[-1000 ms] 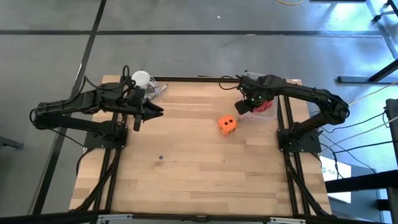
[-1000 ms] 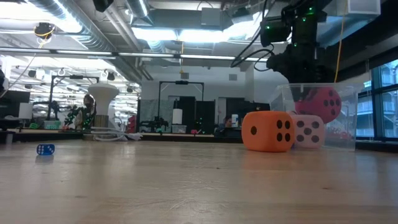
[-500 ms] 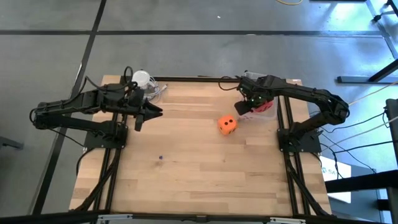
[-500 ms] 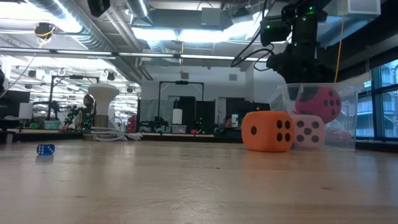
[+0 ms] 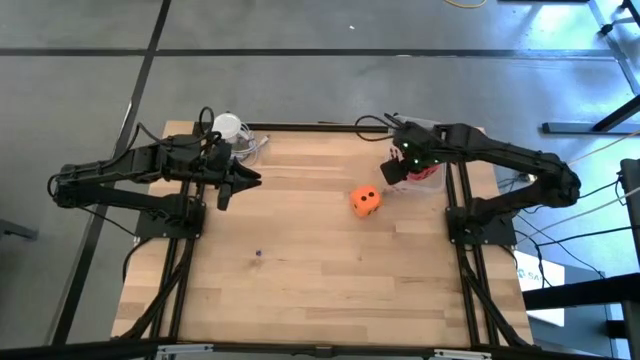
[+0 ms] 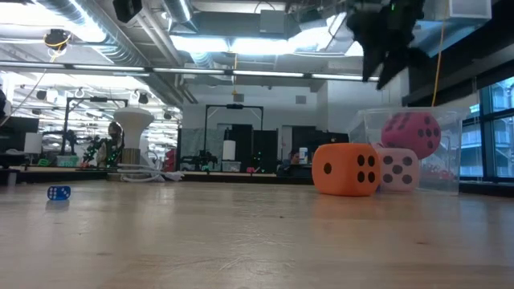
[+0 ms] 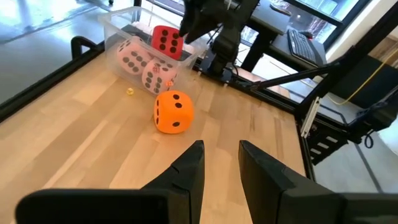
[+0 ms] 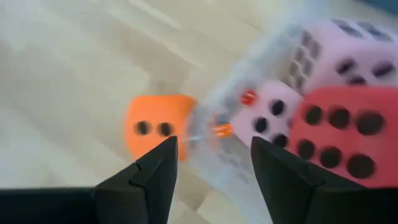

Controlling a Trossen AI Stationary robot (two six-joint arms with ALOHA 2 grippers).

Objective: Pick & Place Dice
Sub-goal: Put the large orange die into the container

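High view: right gripper [image 5: 393, 170], fingers apart and empty, hangs above the clear bin [image 5: 428, 172] at the table's [image 5: 300, 270] far right edge. Red die [image 6: 411, 134] tops pale pink dice [image 7: 134, 56] inside. Orange die [image 5: 365, 200] sits just beside the bin. Left gripper [image 5: 252, 178], fingers apart, waits near the far left corner.

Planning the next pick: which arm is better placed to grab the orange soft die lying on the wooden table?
The right. Its open gripper hangs close beside the orange soft die, by the clear plastic bin; the left gripper waits, open, across the table.
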